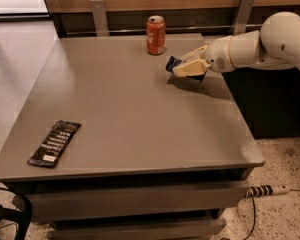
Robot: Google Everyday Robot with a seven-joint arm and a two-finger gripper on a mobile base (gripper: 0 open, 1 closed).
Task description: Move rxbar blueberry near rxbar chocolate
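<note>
Grey table (140,119), end effector (189,67) back-right — pinching rxbar blueberry (172,63), upright soda can (155,35) near

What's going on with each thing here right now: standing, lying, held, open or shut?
gripper: over the far right part of the table, shut on the rxbar blueberry.
rxbar blueberry: pinched in the gripper, apparently just above the tabletop, with a shadow beneath.
rxbar chocolate: lying flat near the table's near left corner, nothing touching it.
soda can: standing upright by the far edge.
</note>
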